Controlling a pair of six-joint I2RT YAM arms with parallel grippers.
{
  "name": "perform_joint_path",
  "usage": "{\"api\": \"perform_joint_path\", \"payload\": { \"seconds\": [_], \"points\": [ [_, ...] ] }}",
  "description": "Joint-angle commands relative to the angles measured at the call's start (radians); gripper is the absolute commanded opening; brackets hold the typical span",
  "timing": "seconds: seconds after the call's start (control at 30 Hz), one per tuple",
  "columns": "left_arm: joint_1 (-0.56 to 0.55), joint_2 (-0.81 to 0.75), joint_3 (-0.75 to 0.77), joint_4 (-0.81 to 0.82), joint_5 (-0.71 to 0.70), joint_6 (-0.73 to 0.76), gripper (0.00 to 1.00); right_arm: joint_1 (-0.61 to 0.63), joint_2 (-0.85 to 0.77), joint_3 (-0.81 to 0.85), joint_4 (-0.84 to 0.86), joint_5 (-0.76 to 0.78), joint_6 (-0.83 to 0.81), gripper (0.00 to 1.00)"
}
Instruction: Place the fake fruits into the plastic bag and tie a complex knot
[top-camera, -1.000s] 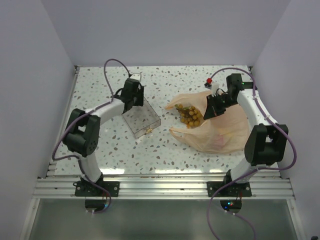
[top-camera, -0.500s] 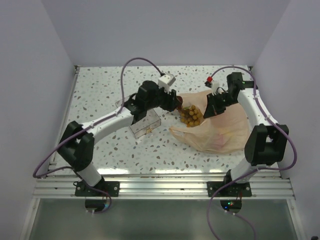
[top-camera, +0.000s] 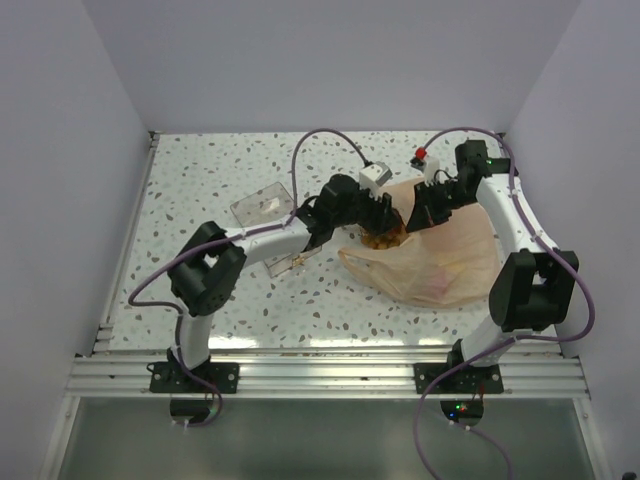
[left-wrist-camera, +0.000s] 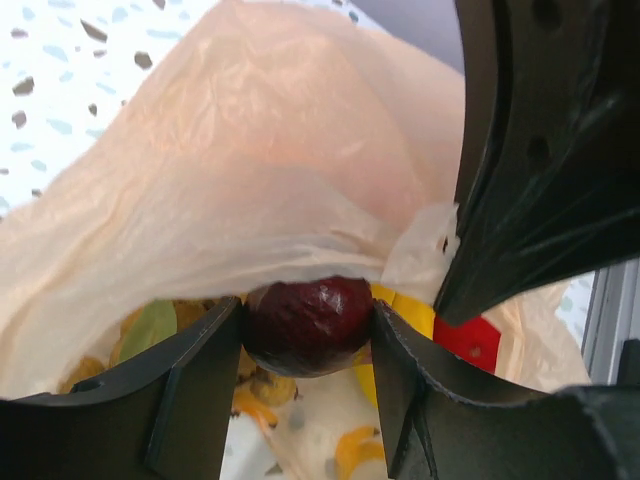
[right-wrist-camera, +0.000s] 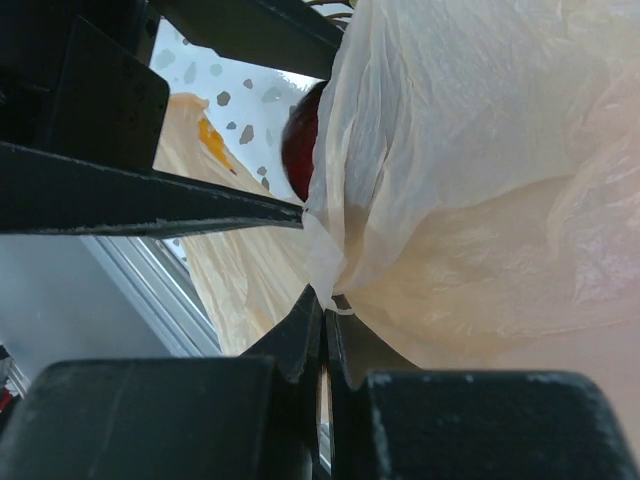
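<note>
**Apple at the bag mouth**

The dark red apple (left-wrist-camera: 308, 322) sits at the mouth of the plastic bag (top-camera: 445, 262), pinched by my left gripper (left-wrist-camera: 306, 345). At the mouth's 2 o'clock, my right gripper (right-wrist-camera: 322, 300) clamps the bag's edge. A clear tray (top-camera: 262, 204) lies toward 9 o'clock.

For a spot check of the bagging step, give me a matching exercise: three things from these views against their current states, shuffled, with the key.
Things:
1. red apple
2. plastic bag
3. grape cluster

States:
A. edge pinched by the right end effector
B. loose in the bag, ungripped
C. clamped in the left end effector

Pairs: 1-C, 2-A, 3-B.
</note>
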Motion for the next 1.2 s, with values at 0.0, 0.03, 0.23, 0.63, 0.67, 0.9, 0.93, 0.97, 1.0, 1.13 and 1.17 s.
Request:
{"api": "perform_joint_path", "payload": {
  "seconds": [0.0,0.03,0.23,0.63,0.67,0.9,0.93,0.97,1.0,1.13,1.17],
  "points": [
    [-0.028,0.050,0.064,0.191,-0.052,-0.017,0.48,-0.001,-0.038,0.020,-0.017,-0.036,-0.004,0.00],
    [-0.031,0.064,0.067,0.211,-0.114,-0.014,0.51,-0.001,-0.036,0.024,-0.016,-0.036,-0.003,0.00],
    [-0.031,0.128,0.064,0.311,-0.205,0.058,0.79,-0.001,-0.030,0.023,-0.013,-0.033,0.000,0.00],
    [0.042,-0.330,-0.206,-0.029,-0.058,0.288,1.00,-0.005,-0.018,-0.003,-0.002,-0.002,-0.023,0.00],
    [0.079,-0.358,-0.213,-0.072,-0.048,0.294,0.97,-0.005,-0.019,-0.006,-0.001,-0.001,-0.020,0.00],
    [0.183,-0.418,-0.183,-0.583,0.094,0.830,0.96,-0.005,-0.009,-0.002,0.007,0.004,-0.013,0.00],
    [0.183,-0.400,-0.158,-0.614,0.075,0.866,0.96,-0.004,-0.007,0.000,0.009,0.005,-0.015,0.00],
    [0.185,-0.366,-0.151,-0.626,0.066,0.885,0.96,-0.005,-0.006,-0.002,0.010,0.005,-0.012,0.00],
    [0.185,-0.343,-0.134,-0.669,0.063,0.911,0.96,-0.007,-0.003,-0.003,0.012,0.007,-0.009,0.00],
    [0.185,-0.237,-0.036,-0.702,0.057,0.949,0.96,-0.005,-0.003,-0.009,0.018,0.018,-0.004,0.00],
    [0.182,-0.208,-0.031,-0.693,0.052,0.948,0.96,-0.007,-0.006,-0.011,0.019,0.022,-0.003,0.00]
  ]
}}
